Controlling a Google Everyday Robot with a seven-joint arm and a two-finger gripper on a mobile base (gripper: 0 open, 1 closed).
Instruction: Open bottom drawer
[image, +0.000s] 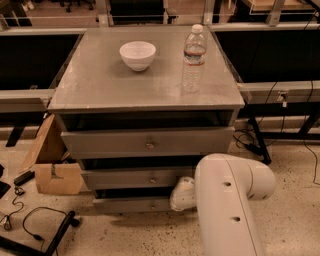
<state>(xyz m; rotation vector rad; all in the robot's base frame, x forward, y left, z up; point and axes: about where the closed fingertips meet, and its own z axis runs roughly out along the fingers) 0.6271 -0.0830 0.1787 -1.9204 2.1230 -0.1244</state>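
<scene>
The grey cabinet (145, 85) had three drawers stacked one under another. The bottom drawer (131, 204) sat lowest, just above the speckled floor (130, 235), with a dark gap above its front panel. Three small round knobs showed, one on each drawer (149, 145).

The robot's single white arm (227, 205) filled the lower right of the view. Its gripper (181, 196) was at the right end of the bottom drawer's front, and whether it was parted or closed could not be told.

On the cabinet top stood one white bowl (137, 54) and one clear water bottle (193, 59), upright and apart from each other. One cardboard box (52, 167) leaned by the cabinet's left side.
</scene>
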